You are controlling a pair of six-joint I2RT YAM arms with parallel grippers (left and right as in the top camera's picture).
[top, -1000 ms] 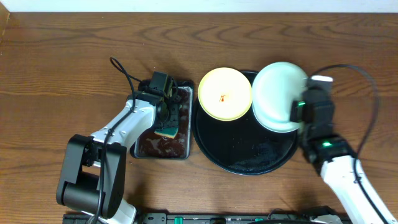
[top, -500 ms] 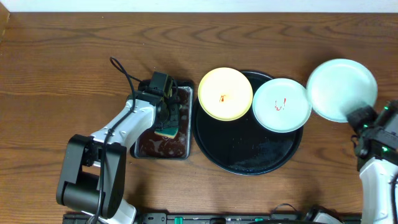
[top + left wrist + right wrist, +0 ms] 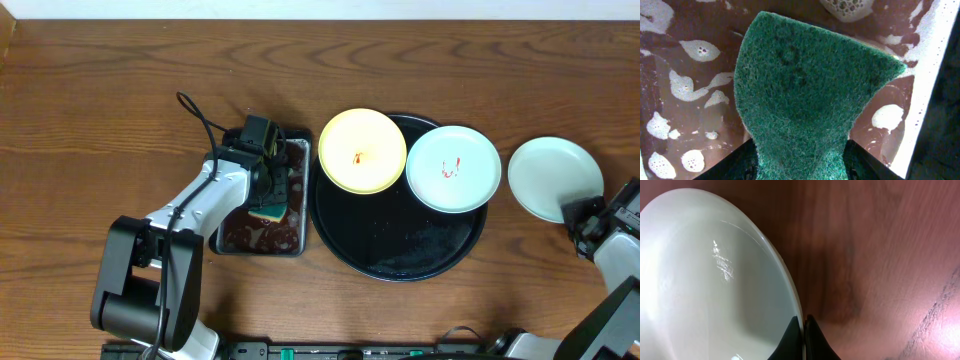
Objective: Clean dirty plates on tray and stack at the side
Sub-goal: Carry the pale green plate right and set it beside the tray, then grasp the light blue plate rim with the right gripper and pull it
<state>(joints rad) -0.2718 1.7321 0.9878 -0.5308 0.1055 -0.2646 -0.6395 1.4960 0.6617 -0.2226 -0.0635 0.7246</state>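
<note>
The black tray (image 3: 400, 255) sits at table centre. A pale yellow plate (image 3: 362, 150) with a red smear lies on its left rim. A mint-white plate (image 3: 453, 168) with red smears lies on its right part. A clean mint-white plate (image 3: 555, 178) is right of the tray, low over the wood; whether it touches I cannot tell. My right gripper (image 3: 578, 215) is shut on its rim (image 3: 801, 325). My left gripper (image 3: 268, 190) is part open around a green sponge (image 3: 805, 95) over the brown soapy liquid.
A rectangular black pan (image 3: 262, 232) of brown foamy liquid (image 3: 685, 90) stands just left of the tray. A black cable (image 3: 200, 120) loops behind the left arm. Bare wooden table (image 3: 100, 90) lies to the left and back.
My right gripper has carried the clean mint-white plate off the tray, out to the right, then down toward the table. The smeared mint plate beneath it came into view. The left arm has not moved.
</note>
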